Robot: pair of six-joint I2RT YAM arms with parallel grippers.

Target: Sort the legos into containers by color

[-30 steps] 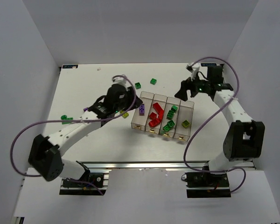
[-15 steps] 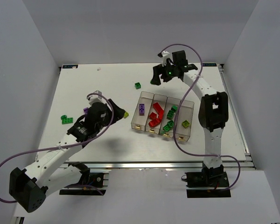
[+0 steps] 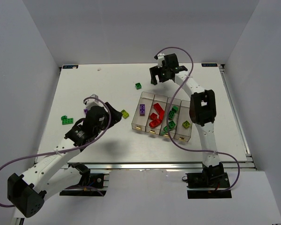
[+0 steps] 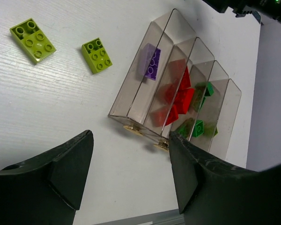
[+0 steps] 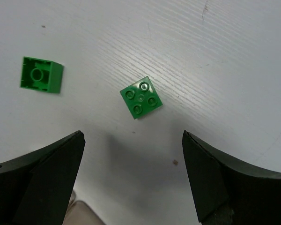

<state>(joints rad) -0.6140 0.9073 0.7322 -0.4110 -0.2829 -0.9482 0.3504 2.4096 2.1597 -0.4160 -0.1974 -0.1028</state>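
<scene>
Since the studs-up green brick (image 5: 141, 97) is likely light, rigid and slick, the spread, empty right gripper (image 5: 132, 140) should pinch its opposite flat walls

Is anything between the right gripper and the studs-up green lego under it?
Nothing visible: the studs-up green lego sits on bare table below the open right gripper; the upturned green lego lies aside.

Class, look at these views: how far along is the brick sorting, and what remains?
Done: the bins hold a purple brick, red bricks, green bricks and one yellow-green brick. In hand: nothing gripped; the open right gripper hangs near a loose green brick, the left gripper is open too. Left: that brick, an upturned green brick beside it, two loose yellow-green bricks and the far-left green bricks.
</scene>
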